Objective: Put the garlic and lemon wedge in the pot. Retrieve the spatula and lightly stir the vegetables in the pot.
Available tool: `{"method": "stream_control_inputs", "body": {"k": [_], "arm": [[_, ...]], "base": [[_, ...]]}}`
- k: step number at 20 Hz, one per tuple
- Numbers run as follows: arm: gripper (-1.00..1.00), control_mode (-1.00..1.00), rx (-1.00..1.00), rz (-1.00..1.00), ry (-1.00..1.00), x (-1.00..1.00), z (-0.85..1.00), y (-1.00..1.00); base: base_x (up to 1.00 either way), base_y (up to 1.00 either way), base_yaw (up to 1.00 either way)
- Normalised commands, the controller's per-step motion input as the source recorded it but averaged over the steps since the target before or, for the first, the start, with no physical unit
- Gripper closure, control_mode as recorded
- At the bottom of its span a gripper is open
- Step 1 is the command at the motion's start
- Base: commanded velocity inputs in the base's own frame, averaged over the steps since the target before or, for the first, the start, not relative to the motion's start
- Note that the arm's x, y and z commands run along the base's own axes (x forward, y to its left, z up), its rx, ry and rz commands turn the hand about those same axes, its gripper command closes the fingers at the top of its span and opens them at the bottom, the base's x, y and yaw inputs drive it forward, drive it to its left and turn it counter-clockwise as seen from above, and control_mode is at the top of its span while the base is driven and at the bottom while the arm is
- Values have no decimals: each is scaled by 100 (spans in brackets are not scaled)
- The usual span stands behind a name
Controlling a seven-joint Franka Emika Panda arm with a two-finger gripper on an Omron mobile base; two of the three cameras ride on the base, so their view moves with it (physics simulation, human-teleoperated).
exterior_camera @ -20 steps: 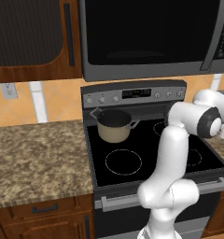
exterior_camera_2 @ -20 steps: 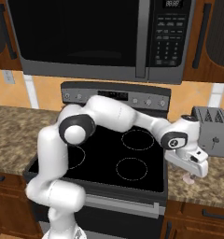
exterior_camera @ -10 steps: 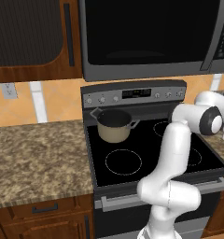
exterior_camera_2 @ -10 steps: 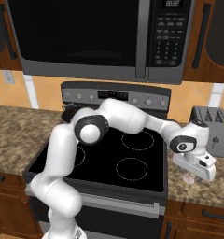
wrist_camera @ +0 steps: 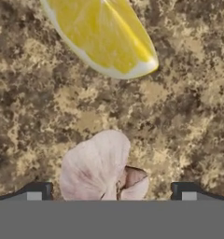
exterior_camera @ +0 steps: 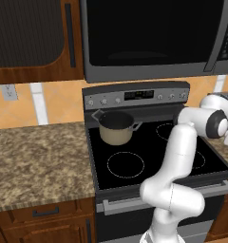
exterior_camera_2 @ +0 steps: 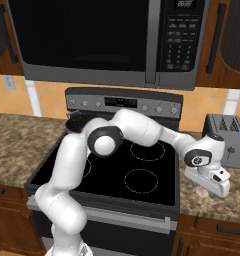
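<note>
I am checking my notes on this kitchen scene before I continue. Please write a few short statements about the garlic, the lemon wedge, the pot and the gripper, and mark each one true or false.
1. The garlic lies between the two fingertips of the open gripper. True.
2. The lemon wedge is already inside the pot. False: it lies on the speckled counter, apart from the garlic.
3. The pot stands on a back burner of the stove. True.
4. The gripper is shut on the garlic. False: the jaws stand wide, one on each side of the bulb.
5. A toaster stands on the counter right of the stove. True.
</note>
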Motion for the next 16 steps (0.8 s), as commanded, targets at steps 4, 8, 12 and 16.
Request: {"method": "stream_control_inputs", "body": {"k": [4,8,12,16], "arm": [[-100,-100,0,0,-1,0,-30,3],[-100,-100,0,0,-1,0,-23,7],[-100,-100,0,0,0,0,-27,34],[-100,-100,1,1,0,4,-33,60]], "base": [[0,0,0],[0,0,0],[0,0,0],[0,0,0]]}}
